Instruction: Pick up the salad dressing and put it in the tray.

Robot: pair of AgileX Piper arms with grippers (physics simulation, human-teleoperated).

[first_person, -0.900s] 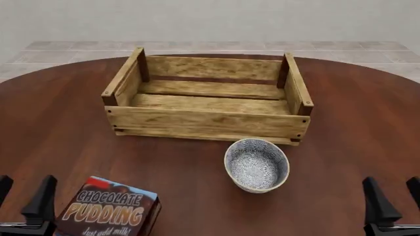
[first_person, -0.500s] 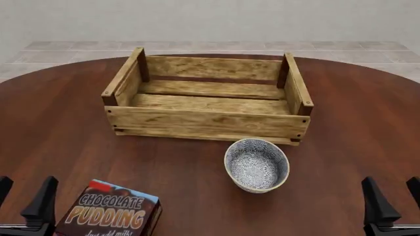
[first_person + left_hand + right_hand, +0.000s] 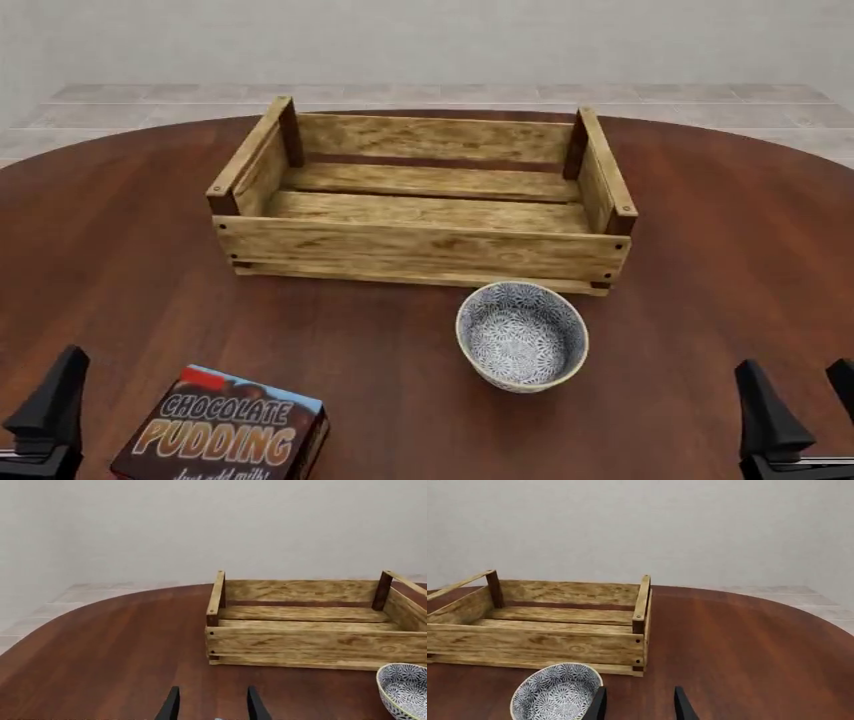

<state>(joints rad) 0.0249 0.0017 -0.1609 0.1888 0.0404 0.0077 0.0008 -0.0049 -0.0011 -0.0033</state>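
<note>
Sitting mid-desk (image 3: pixel 120 250): light-wood slatted crate (image 3: pixel 420 252). Lying just in front, toward its right end: round blue-and-white patterned bowl (image 3: pixel 522 335). Resting near-left, well apart: brown chocolate pudding box (image 3: pixel 223 437).

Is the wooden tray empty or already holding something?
Empty. The front view shows only bare slats inside the tray; both wrist views agree. The salad dressing is not visible in any view. The bowl sits outside, just before its front wall.

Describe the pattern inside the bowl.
Dense blue-and-white floral speckle on the bowl, clearest in the right wrist view.
</note>
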